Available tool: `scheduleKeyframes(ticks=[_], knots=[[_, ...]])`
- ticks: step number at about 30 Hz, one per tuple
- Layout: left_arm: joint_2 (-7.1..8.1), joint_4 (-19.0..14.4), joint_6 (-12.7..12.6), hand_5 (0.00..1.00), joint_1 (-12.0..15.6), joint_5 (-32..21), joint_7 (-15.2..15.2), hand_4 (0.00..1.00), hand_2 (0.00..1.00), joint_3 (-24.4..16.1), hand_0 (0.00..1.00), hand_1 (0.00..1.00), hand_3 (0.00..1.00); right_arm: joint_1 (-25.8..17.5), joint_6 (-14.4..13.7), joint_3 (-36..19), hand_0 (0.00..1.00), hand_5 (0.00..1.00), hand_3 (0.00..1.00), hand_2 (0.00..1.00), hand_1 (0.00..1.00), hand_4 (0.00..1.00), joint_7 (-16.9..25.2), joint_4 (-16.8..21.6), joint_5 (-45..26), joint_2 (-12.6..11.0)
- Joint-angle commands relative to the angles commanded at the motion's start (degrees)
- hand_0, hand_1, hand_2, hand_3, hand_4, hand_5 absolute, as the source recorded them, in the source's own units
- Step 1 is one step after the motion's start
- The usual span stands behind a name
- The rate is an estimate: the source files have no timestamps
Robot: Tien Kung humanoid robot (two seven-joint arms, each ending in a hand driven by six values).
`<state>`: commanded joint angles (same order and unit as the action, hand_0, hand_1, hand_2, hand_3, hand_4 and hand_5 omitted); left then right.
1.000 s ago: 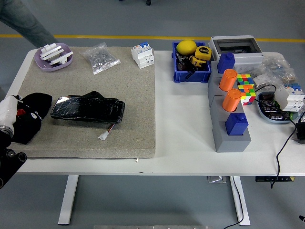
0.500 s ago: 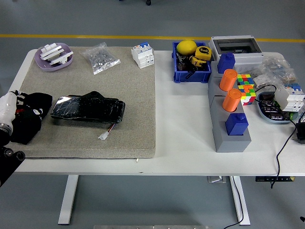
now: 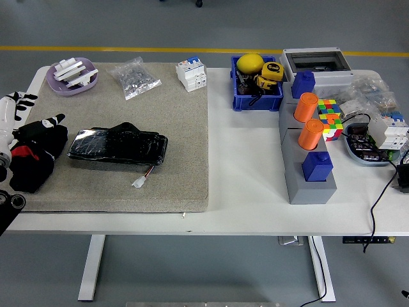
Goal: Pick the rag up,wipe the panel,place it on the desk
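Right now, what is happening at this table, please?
The robot's left hand is at the left edge of the table, beside the black rag, which lies on the grey mat. The hand's black fingers are spread and hold nothing. The rag is bunched just left of the black panel, whose surface looks cracked or wrapped in film. The right hand is not in view. No person's hands are over the table, and the wiping does not seem to be under way.

My rag (image 3: 33, 157) is soft matt black cloth; the panel (image 3: 117, 146) gleams glossy black on a rough beige mat (image 3: 172, 128); smooth white table (image 3: 246, 166).
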<state>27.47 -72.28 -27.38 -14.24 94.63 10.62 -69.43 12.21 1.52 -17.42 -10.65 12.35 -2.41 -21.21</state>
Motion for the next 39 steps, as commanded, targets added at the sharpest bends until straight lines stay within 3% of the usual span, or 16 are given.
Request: scheduleKeyframes(ticks=[4,5,8,15,19,25,32,39], knots=[[0.00,-1.26,4.14,0.519,1.55,-9.68,-7.11,0.891,0.647,-4.09,0.445,0.615,0.616,-0.12,0.01,0.26,0.704,0.555,0.636,0.680,0.583,0.998,0.08,-0.02,-0.38,0.13],[-0.14,-1.47,5.45,0.553,1.97,-12.29,-8.92,0.826,0.634,-5.06,0.406,0.568,0.618,-0.11,0.01,0.28,0.704,0.554,0.636,0.679,0.583,0.998,0.08,-0.02,-0.40,0.18],[-0.68,-1.41,8.98,0.553,2.74,-19.74,-12.45,0.826,0.634,-6.90,0.406,0.568,0.618,-0.06,0.00,0.43,0.704,0.554,0.636,0.679,0.583,0.998,0.14,-0.03,-0.53,0.28],[-3.09,-0.40,15.24,0.573,4.03,-36.50,-14.90,0.814,0.624,-9.44,0.400,0.548,0.613,-0.01,-0.03,0.96,0.704,0.553,0.636,0.679,0.584,0.998,0.39,-0.09,-1.09,0.52],[-4.36,-0.97,17.01,0.544,4.66,-46.18,-15.81,0.805,0.610,-10.16,0.397,0.540,0.594,-0.07,-0.02,0.99,0.704,0.553,0.635,0.679,0.587,0.998,0.40,-0.10,-1.19,0.63],[-4.85,-2.67,17.69,0.535,5.11,-59.78,-16.86,0.807,0.603,-10.76,0.400,0.535,0.590,-0.14,-0.03,1.03,0.705,0.553,0.635,0.679,0.587,0.998,0.40,-0.11,-1.28,0.67],[-4.65,-3.22,19.13,0.513,5.44,-63.65,-17.14,0.806,0.587,-12.02,0.406,0.532,0.581,-0.28,-0.06,0.93,0.705,0.551,0.635,0.679,0.587,0.998,0.39,-0.17,-1.11,0.82],[-4.51,-3.57,20.76,0.489,6.16,-63.36,-16.86,0.800,0.574,-12.85,0.407,0.531,0.570,-0.31,-0.07,1.13,0.706,0.551,0.634,0.679,0.587,0.998,0.54,-0.25,-1.32,0.94]])
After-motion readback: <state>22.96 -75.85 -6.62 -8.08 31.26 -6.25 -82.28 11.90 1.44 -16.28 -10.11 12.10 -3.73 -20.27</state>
